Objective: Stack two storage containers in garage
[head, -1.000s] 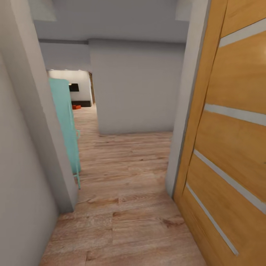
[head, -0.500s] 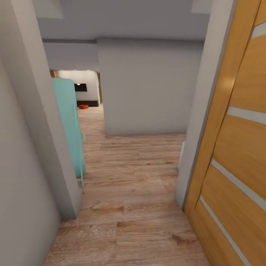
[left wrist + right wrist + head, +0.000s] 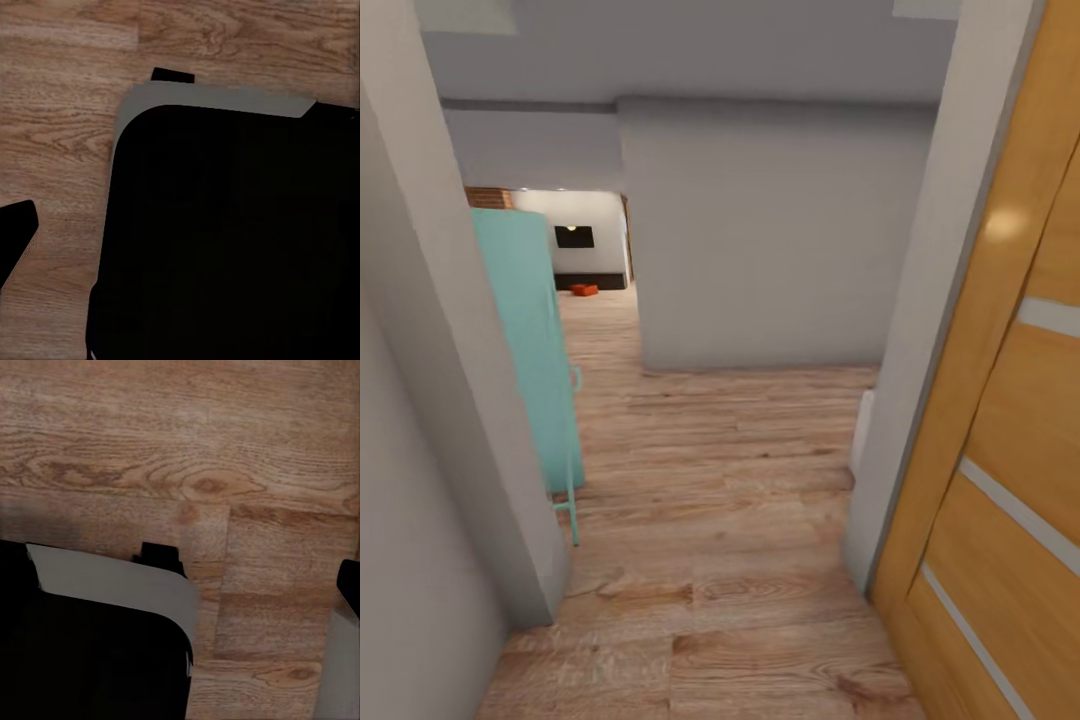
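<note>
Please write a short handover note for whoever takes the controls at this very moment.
Grippers: the wrist views show wood-plank floor and dark robot body; I cannot tell whether either is open or shut, and no bin appears in them.
Position: in a hallway on the plank floor, with an orange-wood door at the right and a teal thin-legged panel at the left.
Task things: a small orange-red object, probably one bin, lies on the floor in the far room, below a black TV. It is too small to be sure.
Done: nothing that can be confirmed.
Left: fetch the bins, carry them to the garage, stack them.
</note>
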